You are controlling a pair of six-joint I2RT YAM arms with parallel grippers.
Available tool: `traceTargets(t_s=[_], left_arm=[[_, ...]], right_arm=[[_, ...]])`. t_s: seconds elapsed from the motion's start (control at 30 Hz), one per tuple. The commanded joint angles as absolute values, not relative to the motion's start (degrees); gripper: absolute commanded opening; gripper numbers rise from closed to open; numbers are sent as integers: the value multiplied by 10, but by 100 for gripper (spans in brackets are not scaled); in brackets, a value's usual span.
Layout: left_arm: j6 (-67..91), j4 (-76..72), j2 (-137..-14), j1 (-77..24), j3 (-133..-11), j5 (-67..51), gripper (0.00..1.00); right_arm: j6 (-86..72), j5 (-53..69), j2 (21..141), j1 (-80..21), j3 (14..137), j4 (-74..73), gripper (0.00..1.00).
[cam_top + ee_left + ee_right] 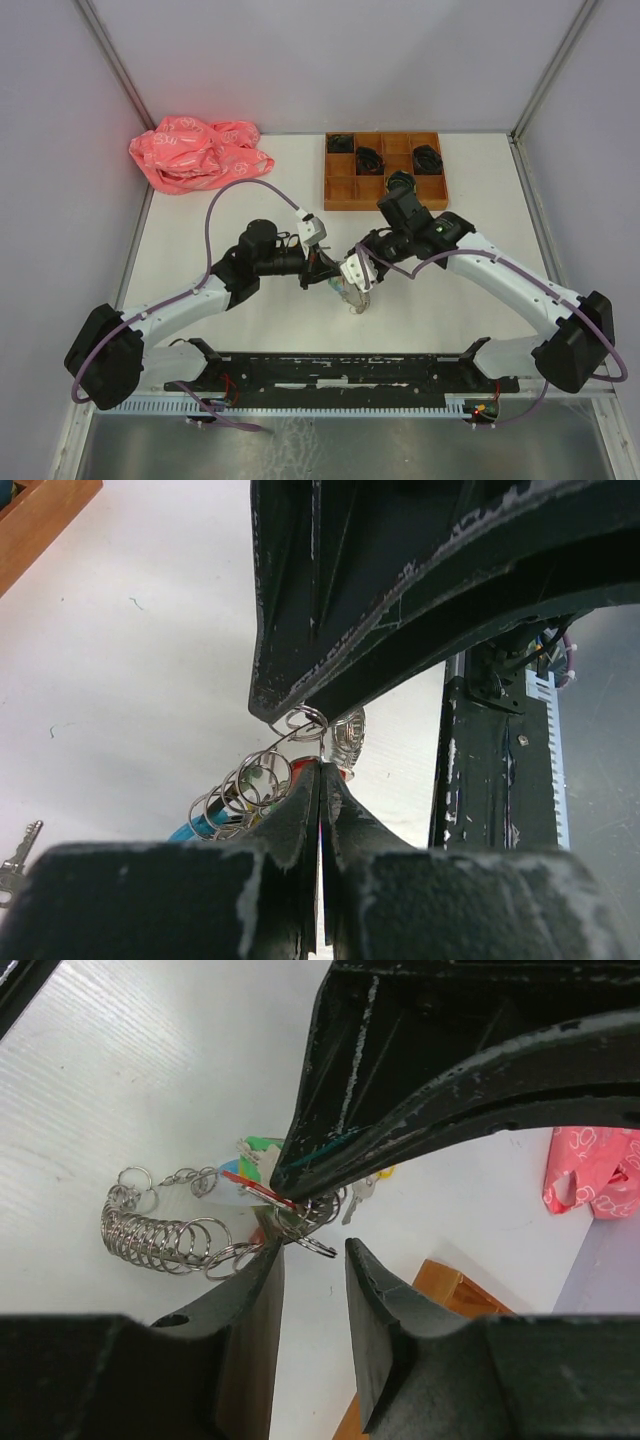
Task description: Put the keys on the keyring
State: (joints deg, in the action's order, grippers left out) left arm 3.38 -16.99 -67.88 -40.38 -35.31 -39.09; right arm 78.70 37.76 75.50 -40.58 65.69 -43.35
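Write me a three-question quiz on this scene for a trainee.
1. True or false: the left fingers are pressed shut.
2. The crumpled bag is: A pink, B green, C black.
3. Fill in: the black coiled bundles sit in the wooden ___.
Key: 1 true; 2 A; 3 tray.

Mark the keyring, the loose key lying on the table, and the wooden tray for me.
keyring (150, 1240): right wrist view, on its coil of silvery rings.
loose key (22, 842): left wrist view, on its metal shank.
wooden tray (340, 192): top view, on the bare floor of its near-left compartment.
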Motion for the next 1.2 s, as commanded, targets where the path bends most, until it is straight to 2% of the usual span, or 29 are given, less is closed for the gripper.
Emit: traceTargets(t_s=[0.0,0.1,0.27,0.6,0.83,1.17], left_arm=[[9,-182,-682,-408,-381,-398,3],[9,-181,-682,-407,-382,-398,3],[8,-177,-680,-408,-381,-394,3],[6,-163,-675,-408,-379,-383,3],[9,-147,-665,-407,-362,-337,3],[20,-130,-680,-397,-359,-312,3]], right_arm=[[816,351,756,-422,681,-454,38],[821,338,757,-430,680,-456,37],[820,331,754,-434,679,-461,29],[801,318,732,-435,654,-434,1],[765,350,711,-431,635,-417,1],[664,449,650,-396,557,-290,1]])
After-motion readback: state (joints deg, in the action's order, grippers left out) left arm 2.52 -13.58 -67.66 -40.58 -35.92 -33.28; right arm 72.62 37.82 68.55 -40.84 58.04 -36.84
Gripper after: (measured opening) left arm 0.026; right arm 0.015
